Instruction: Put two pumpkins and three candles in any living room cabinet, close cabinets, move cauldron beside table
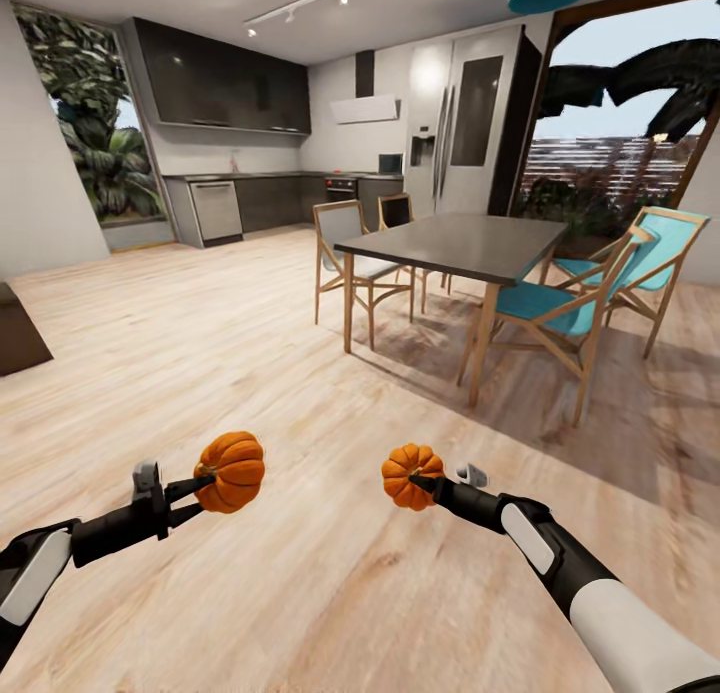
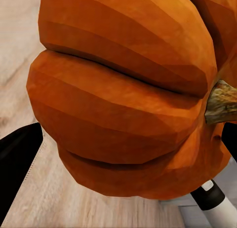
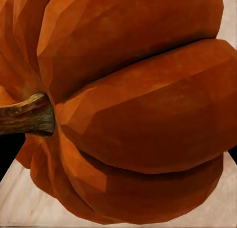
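Observation:
Both arms reach forward over the wooden floor, each carrying one orange ribbed pumpkin. My left gripper (image 1: 205, 490) is shut on the left pumpkin (image 1: 232, 470), seen close up as the pumpkin (image 2: 123, 104) with its stem to one side in the left wrist view. My right gripper (image 1: 418, 486) is shut on the right pumpkin (image 1: 411, 475), which also looms large as the pumpkin (image 3: 133, 109) in the right wrist view. The candles, cabinet, cauldron and coffee table are out of view.
A dark-topped dining table (image 1: 455, 245) with wooden legs stands ahead to the right, ringed by blue-seated chairs (image 1: 565, 308) and pale ones (image 1: 345, 248). The grey kitchen (image 1: 250, 163) and fridge (image 1: 465, 123) line the far wall. A dark furniture corner (image 1: 18, 333) juts in at the left.

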You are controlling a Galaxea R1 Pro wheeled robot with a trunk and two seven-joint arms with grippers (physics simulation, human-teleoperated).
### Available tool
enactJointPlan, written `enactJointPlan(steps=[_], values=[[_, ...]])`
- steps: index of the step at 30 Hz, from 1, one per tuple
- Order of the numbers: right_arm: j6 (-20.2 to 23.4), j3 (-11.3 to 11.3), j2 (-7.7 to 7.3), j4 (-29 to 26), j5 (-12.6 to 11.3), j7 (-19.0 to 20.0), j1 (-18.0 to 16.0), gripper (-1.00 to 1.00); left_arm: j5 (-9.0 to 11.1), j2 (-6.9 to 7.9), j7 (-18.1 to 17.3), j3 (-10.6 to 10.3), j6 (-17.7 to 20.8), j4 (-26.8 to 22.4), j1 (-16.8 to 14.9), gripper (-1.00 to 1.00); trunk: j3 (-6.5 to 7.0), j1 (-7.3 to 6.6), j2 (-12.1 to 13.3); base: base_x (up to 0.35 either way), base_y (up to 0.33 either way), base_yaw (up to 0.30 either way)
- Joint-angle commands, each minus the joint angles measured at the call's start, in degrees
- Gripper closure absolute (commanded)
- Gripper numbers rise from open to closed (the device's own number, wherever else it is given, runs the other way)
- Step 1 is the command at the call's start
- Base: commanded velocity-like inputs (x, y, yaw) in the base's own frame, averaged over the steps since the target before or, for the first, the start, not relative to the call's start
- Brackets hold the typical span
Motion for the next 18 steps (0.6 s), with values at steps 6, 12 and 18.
enactJointPlan(steps=[6, 12, 18], values=[[0.2, 0.2, -0.05, -0.1, -0.6, -0.1, 0.0, 1.0, 0.6, 0.02, -0.1, 0.1, 0.5, 0.0, 0.0, 1.0, -0.25, -0.02, 0.0, 0.009, 0.0, 0.269], [-2.2, 0.2, -0.07, -0.2, -0.5, -0.1, 0.0, 1.0, 0.6, 0.04, -0.1, 0.1, 0.5, 0.0, -0.1, 1.0, -0.46, -0.02, 0.0, 0.193, 0.096, 0.268], [-2.4, 0.2, -0.04, -0.2, -0.6, -0.1, 0.0, 1.0, 0.6, 0.04, -0.1, 0.1, 0.5, 0.0, -0.1, 1.0, -0.55, -0.02, 0.0, 0.265, 0.154, 0.095]])
